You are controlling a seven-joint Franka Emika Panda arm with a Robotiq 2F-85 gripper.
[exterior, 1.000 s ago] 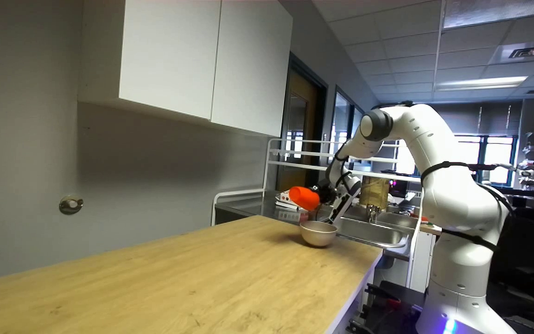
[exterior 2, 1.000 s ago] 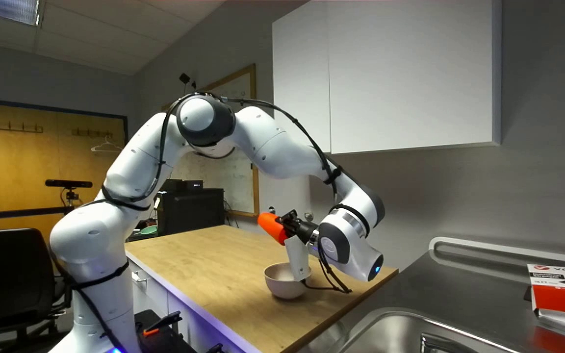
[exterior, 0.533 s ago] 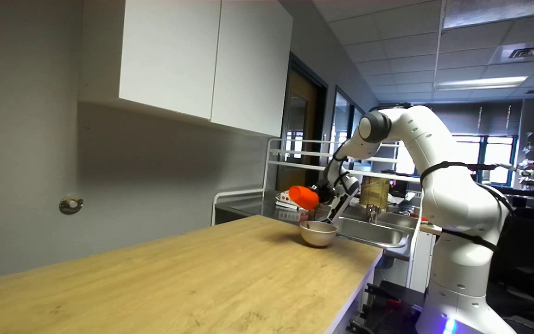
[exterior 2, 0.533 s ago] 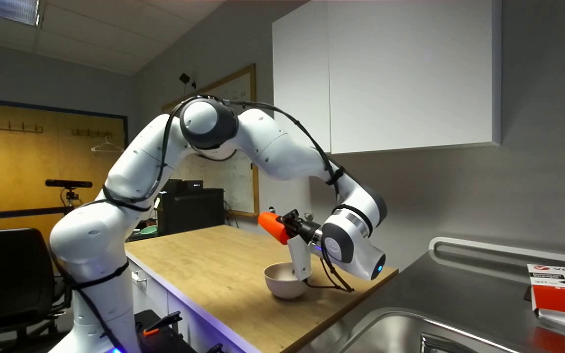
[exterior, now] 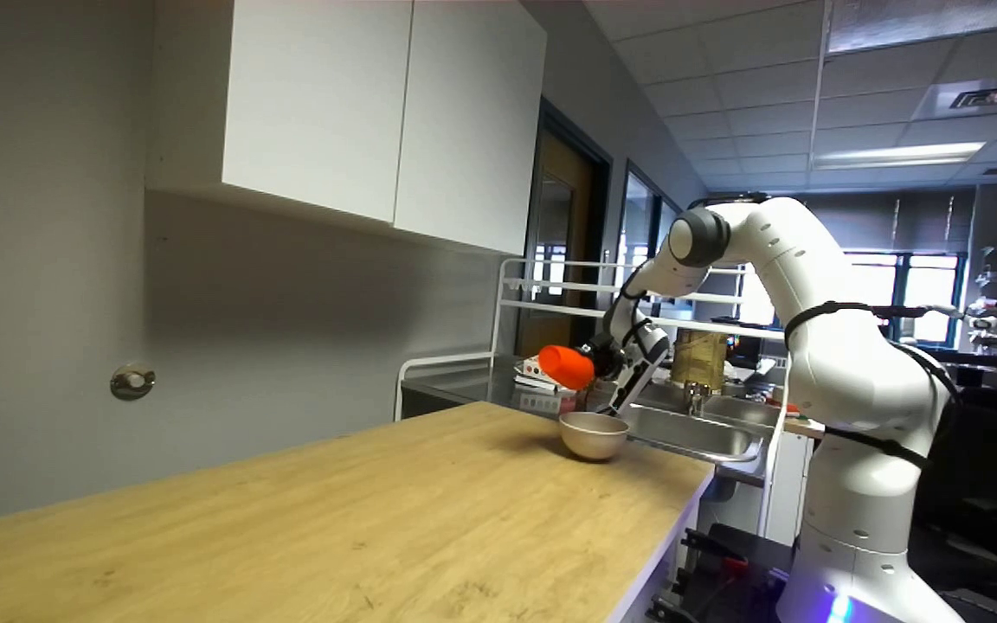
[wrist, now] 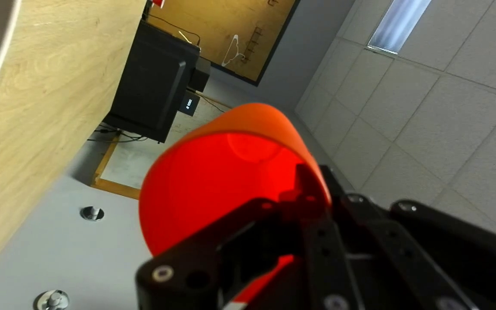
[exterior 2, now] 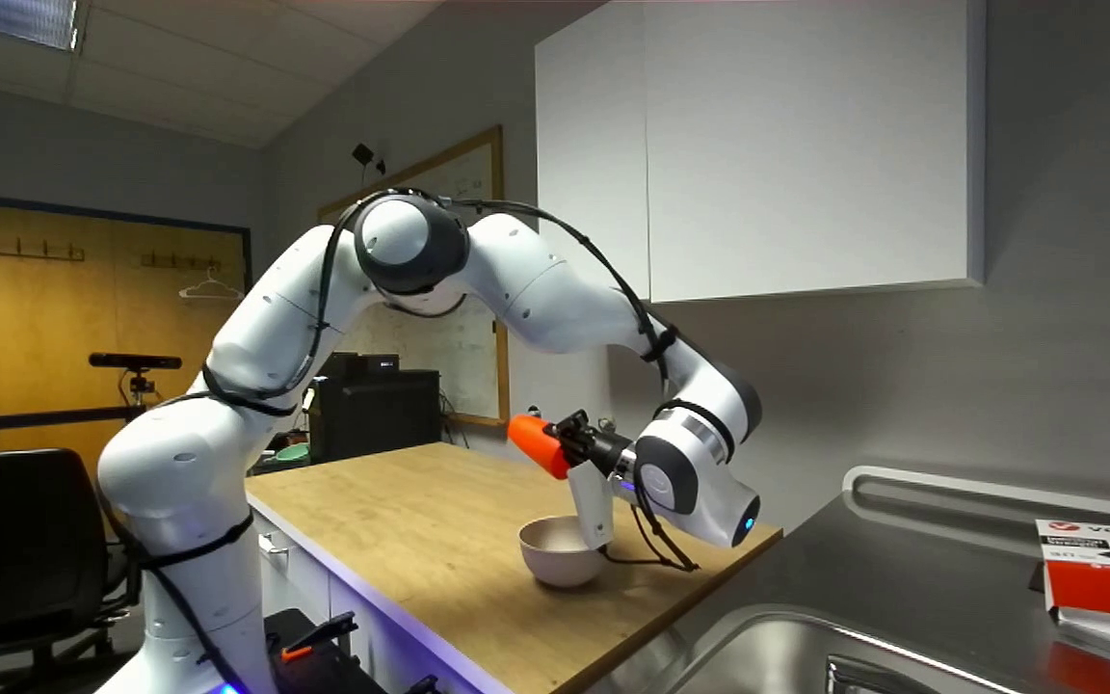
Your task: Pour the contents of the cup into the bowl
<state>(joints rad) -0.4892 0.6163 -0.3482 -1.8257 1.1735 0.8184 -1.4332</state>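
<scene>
Gripping the red-orange tumbler (exterior 2: 536, 446) with the Robotiq gripper (exterior 2: 569, 437), seen in both exterior views; fingers (wrist: 274, 217) pinch its wall at the rim, one inside the mouth, one outside, per wrist view. Tumbler tilted, base up, mouth slanting down on the gripper side, held higher than the pale bowl (exterior: 594, 439) and apart from it; can't tell if mouth lines up with bowl. Bowl upright on wooden countertop (exterior: 360, 519), toward the end near the steel sink (exterior 2: 767, 646); bottom of bowl hidden. White wall cabinet (exterior: 317, 104) above countertop. Red-and-white box (exterior 2: 1109, 583) on dark counter (exterior 2: 902, 559), right side in an exterior view, White Panda arm (exterior 2: 516, 275) at left there
</scene>
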